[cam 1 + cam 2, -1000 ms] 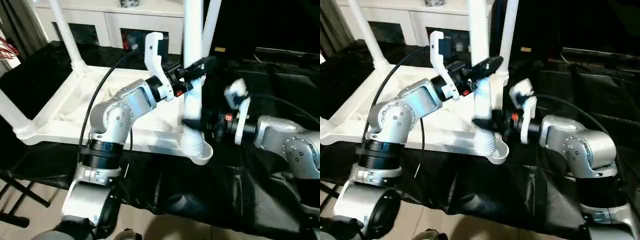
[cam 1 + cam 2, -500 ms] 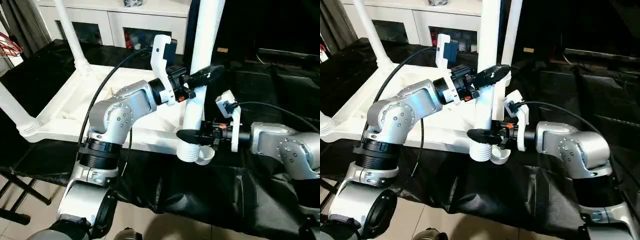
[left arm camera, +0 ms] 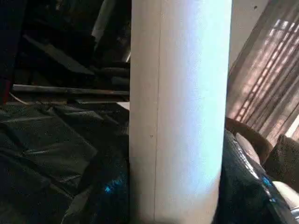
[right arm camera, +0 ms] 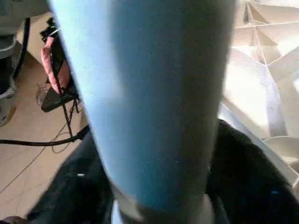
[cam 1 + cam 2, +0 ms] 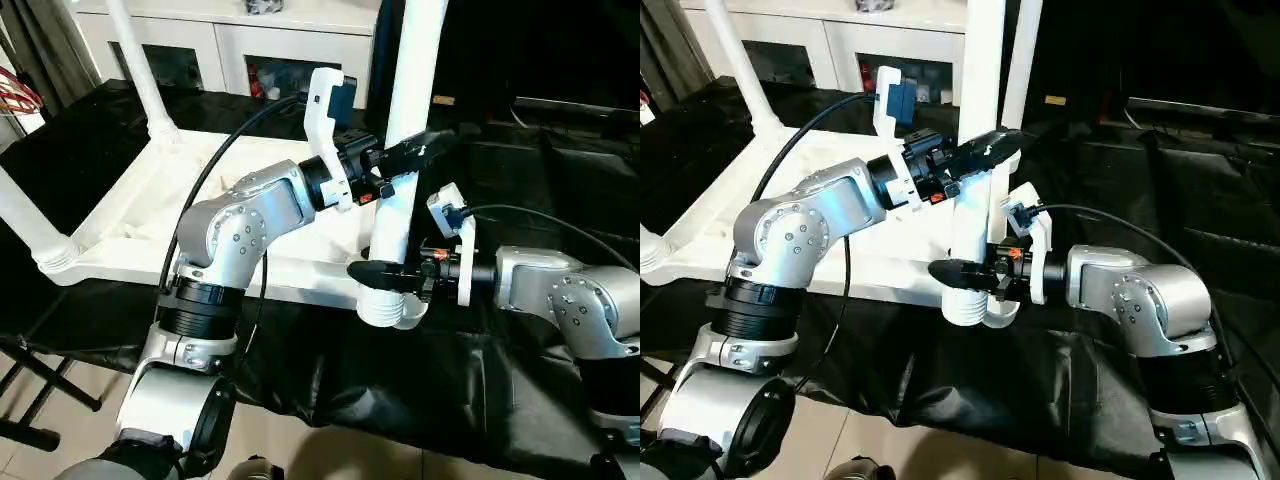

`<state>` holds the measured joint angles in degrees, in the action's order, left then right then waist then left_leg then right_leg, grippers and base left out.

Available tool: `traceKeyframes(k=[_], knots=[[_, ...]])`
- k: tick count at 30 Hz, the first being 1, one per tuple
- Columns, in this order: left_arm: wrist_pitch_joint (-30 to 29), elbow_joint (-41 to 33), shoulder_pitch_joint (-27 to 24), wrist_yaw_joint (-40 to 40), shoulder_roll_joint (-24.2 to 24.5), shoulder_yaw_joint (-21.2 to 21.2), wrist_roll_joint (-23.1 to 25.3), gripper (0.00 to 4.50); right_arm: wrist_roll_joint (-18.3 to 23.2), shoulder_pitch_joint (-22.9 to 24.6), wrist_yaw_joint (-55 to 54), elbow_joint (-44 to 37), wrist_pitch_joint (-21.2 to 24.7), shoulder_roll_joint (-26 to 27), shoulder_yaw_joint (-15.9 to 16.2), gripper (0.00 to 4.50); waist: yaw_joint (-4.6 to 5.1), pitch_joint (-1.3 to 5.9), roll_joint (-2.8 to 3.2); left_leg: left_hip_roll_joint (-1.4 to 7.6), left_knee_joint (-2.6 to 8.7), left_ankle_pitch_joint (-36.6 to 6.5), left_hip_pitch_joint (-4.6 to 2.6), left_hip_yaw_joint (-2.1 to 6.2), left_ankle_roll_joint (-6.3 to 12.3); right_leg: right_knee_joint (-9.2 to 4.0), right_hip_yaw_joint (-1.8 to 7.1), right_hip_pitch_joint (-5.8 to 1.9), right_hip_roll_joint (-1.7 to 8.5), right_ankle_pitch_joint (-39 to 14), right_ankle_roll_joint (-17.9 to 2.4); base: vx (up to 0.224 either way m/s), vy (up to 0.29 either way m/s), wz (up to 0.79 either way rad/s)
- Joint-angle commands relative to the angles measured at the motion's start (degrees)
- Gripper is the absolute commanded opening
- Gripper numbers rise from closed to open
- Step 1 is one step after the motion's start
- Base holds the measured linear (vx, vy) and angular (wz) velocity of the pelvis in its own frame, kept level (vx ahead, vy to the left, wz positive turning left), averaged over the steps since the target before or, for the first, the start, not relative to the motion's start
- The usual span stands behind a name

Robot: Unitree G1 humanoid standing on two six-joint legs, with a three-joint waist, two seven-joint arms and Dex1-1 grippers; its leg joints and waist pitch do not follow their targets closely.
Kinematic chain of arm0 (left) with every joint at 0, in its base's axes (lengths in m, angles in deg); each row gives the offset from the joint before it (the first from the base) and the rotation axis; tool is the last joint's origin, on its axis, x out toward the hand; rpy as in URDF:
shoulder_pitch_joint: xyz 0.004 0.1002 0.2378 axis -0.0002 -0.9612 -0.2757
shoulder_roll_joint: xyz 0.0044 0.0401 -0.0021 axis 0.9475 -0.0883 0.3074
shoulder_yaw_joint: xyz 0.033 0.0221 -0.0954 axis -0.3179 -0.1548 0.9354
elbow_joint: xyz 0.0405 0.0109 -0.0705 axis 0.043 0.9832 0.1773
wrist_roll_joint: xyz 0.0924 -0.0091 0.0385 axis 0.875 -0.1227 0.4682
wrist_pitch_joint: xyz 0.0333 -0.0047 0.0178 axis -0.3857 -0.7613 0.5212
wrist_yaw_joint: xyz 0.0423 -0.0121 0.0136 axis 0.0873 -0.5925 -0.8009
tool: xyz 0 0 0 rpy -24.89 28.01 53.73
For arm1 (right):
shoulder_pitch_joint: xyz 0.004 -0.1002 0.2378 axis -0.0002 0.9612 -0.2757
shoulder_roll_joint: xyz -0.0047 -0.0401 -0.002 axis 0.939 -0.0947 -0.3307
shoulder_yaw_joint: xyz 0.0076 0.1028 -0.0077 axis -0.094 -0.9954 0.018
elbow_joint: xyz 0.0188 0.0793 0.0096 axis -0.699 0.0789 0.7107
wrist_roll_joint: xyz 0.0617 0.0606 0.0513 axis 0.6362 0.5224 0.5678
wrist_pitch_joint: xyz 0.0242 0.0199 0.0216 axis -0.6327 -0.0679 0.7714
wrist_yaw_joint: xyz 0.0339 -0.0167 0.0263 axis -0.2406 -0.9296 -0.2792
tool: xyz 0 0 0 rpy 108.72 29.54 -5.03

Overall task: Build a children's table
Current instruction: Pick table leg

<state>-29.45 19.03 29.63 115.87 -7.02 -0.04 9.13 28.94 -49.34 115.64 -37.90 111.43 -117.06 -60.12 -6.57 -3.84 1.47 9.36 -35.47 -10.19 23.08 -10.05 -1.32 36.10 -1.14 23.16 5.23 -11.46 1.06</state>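
I am putting the last leg (image 5: 404, 140) into the tabletop (image 5: 210, 245), which lies upside down on the black cloth (image 5: 460, 400). The leg stands almost straight up, with its ribbed bottom end sitting at the near corner socket (image 5: 398, 308), on my right side. I think it is not in yet, because the ribs at its end are not hidden by the socket.

My left gripper (image 5: 412, 152) pinches the leg high up, one finger on each side. My right gripper (image 5: 385, 273) is low down by the ribbed end, with its fingers around the leg. I cannot tell if those fingers press the leg or just sit next to it.

Next I think I must hold the leg straight over the hole and push it down. Both hands have to move together, or the leg will tip and jam.

This corner hangs close to the edge of the cloth-covered stand, so a hard push could slide the tabletop off. There is open room in front of me and to my right. Behind the leg stands another leg (image 5: 142, 70) at the far corner, one more leg (image 5: 30, 230) at the near left corner, and a white cabinet (image 5: 215, 40), so I should not swing that way
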Motion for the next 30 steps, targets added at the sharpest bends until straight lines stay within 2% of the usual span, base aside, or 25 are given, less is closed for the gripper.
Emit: traceKeyframes(k=[1, 6, 12, 13, 14, 15, 17, 18, 21, 22, 23, 24, 25, 26, 27, 28, 29, 30], knots=[[-0.74, -2.02, 0.16, 1.03, -0.08, -0.03, -0.77, 1.79, -0.26, -0.80, -0.31, 0.73, 0.25, -0.15, 0.12, 2.58, -0.27, 4.77, -1.59, 2.53, 3.76, -3.47, -1.25, 0.63, 2.08, -3.50, 1.25, -3.20, 2.61, -2.08, -14.86, 0.000, 0.000, 0.00], [-0.83, -2.24, -0.10, 1.18, 0.00, -0.43, -0.43, 1.79, -0.37, -0.81, -0.28, 0.68, 0.11, 0.05, 0.15, 2.10, -0.26, 4.75, -1.49, 2.55, 3.82, -4.17, -1.31, 0.66, 1.59, -3.61, 1.26, -3.14, 2.60, -3.00, -14.55, 0.000, 0.000, 0.00], [0.35, -2.00, 0.02, 1.57, 0.78, -1.46, 1.21, 1.79, -0.70, -0.64, -0.43, 0.75, -0.39, 0.47, 0.29, 1.99, -0.30, 4.77, -1.37, 2.55, 3.87, -4.30, -1.27, 0.73, 1.35, -3.64, 1.25, -3.12, 2.58, -3.27, -14.24, 0.000, 0.000, 0.00], [0.01, -1.78, 0.04, 1.84, 0.72, -1.49, 0.95, 2.35, -0.78, -0.59, -0.44, 0.78, -0.50, 0.56, 0.27, 1.99, -0.29, 4.79, -1.41, 2.53, 3.85, -4.22, -1.25, 0.71, 1.31, -3.60, 1.25, -3.15, 2.56, -3.09, -14.21, 0.000, 0.000, 0.00], [0.22, -1.53, 0.09, 1.71, 0.73, -1.53, 1.23, 2.49, -0.84, -0.55, -0.53, 0.79, -0.60, 0.66, 0.22, 1.98, -0.28, 4.81, -1.41, 2.52, 3.84, -4.15, -1.26, 0.69, 1.28, -3.56, 1.25, -3.14, 2.56, -2.88, -14.28, 0.000, 0.000, 0.00], [0.07, -1.24, 0.10, 1.71, 0.79, -1.50, 1.27, 2.49, -0.91, -0.49, -0.71, 0.79, -0.80, 0.82, 0.16, 1.98, -0.28, 4.80, -1.25, 2.54, 3.84, -4.28, -1.31, 0.71, 1.26, -3.59, 1.24, -3.09, 2.57, -2.72, -14.41, 0.000, 0.000, 0.00], [1.97, -1.49, -0.42, 1.91, 0.36, -1.01, 1.44, 2.49, -0.96, -0.13, -1.64, 0.60, -1.31, 1.46, -0.21, 1.98, -0.24, 4.79, -1.34, 2.52, 3.87, -4.36, -1.25, 0.72, 1.30, -3.63, 1.24, -3.13, 2.58, -2.90, -14.36, 0.000, 0.000, 0.00], [4.22, -1.42, -0.61, 1.19, -0.48, -0.16, 1.72, 2.76, -0.91, 0.08, -2.13, 0.51, -1.56, 1.87, -0.54, 1.95, -0.25, 4.80, -1.29, 2.53, 3.87, -4.70, -1.27, 0.69, 1.13, -3.69, 1.23, -3.12, 2.63, -3.39, -14.39, 0.000, 0.000, 0.00], [9.73, -0.94, -0.76, -0.72, -3.45, 3.95, 0.22, 2.76, -1.07, 0.71, -4.42, 0.61, -3.19, 3.89, -2.25, 1.95, -0.22, 4.78, -1.08, 2.65, 3.94, -5.39, -1.26, 0.74, 0.74, -3.78, 1.26, -3.16, 2.69, -3.34, -14.77, 0.000, 0.000, 0.00], [10.68, -0.76, -0.69, -1.34, -4.06, 5.00, -0.36, 2.95, -1.08, 0.86, -5.31, 0.72, -3.65, 4.62, -2.91, 1.94, -0.16, 4.76, -1.12, 2.63, 3.95, -5.59, -1.22, 0.70, 0.73, -3.86, 1.26, -3.08, 2.68, -3.31, -14.83, 0.000, 0.000, 0.00], [11.94, -0.49, -0.51, -2.25, -4.69, 6.20, -0.77, 2.95, -1.11, 1.05, -6.06, 0.76, -4.48, 5.35, -3.58, 1.94, -0.14, 4.76, -1.10, 2.59, 3.96, -6.02, -1.20, 0.72, 0.59, -3.88, 1.20, -3.09, 2.71, -3.59, -15.04, 0.000, 0.000, 0.00], [12.76, -0.24, -0.32, -3.70, -4.94, 7.70, -1.11, 2.95, -1.79, 1.47, -7.82, 0.67, -6.57, 6.64, -4.63, 1.93, -0.12, 4.79, -1.17, 2.61, 4.01, -6.41, -1.22, 0.73, 0.47, -3.89, 1.20, -3.11, 2.75, -3.95, -14.82, 0.000, 0.000, 0.00], [13.99, -0.32, -0.66, -3.97, -4.28, 7.61, 0.17, 2.95, -2.36, 1.87, -9.27, 0.63, -7.90, 7.48, -5.34, 1.93, -0.18, 4.77, -0.62, 2.61, 4.02, -6.79, -1.26, 0.79, 0.27, -3.90, 1.20, -2.93, 2.73, -4.42, -14.64, 0.000, 0.000, 0.00], [13.99, -0.32, -0.66, -3.97, -4.28, 7.61, 0.17, 2.95, -2.36, 1.87, -9.27, 0.63, -7.90, 7.48, -5.34, 1.93, -0.06, 4.72, -0.83, 2.58, 4.09, -7.34, -1.26, 0.76, 0.22, -4.15, 1.19, -2.88, 2.62, -5.07, -14.07, 0.000, 0.000, 0.00], [14.63, -0.72, -1.63, -2.95, -2.81, 7.06, 1.59, 2.95, -3.12, 2.56, -11.43, 0.54, -10.18, 8.81, -6.54, 1.93, -0.06, 4.72, -0.75, 2.57, 4.28, -7.99, -1.38, 0.86, -0.33, -4.20, 1.19, -2.82, 2.58, -6.50, -12.90, 0.000, 0.000, 0.00], [14.63, -0.72, -1.63, -2.95, -2.81, 7.06, 1.59, 2.95, -3.12, 2.56, -11.43, 0.54, -10.18, 8.81, -6.54, 1.92, 0.11, 4.68, -0.72, 2.56, 4.36, -8.17, -1.32, 0.85, -0.59, -4.19, 1.20, -2.75, 2.49, -6.94, -12.56, 0.000, 0.000, 0.00], [13.27, -1.16, -3.46, -0.24, 0.49, 4.79, 3.66, 2.95, -4.17, 3.13, -15.42, 1.31, -11.51, 10.20, -8.52, 1.91, 0.23, 4.68, -0.49, 2.56, 4.48, -8.60, -1.44, 0.94, -1.16, -4.24, 1.15, -2.60, 2.44, -7.60, -11.95, 0.000, 0.000, 0.00], [13.27, -1.16, -3.46, -0.24, 0.49, 4.79, 3.66, 2.95, -4.17, 3.13, -15.42, 1.31, -11.51, 10.20, -8.52, 1.91, 0.50, 4.64, -0.48, 2.46, 4.61, -9.02, -1.42, 0.91, -1.62, -4.21, 1.13, -2.57, 2.24, -8.31, -11.47, 0.000, 0.000, 0.00]])
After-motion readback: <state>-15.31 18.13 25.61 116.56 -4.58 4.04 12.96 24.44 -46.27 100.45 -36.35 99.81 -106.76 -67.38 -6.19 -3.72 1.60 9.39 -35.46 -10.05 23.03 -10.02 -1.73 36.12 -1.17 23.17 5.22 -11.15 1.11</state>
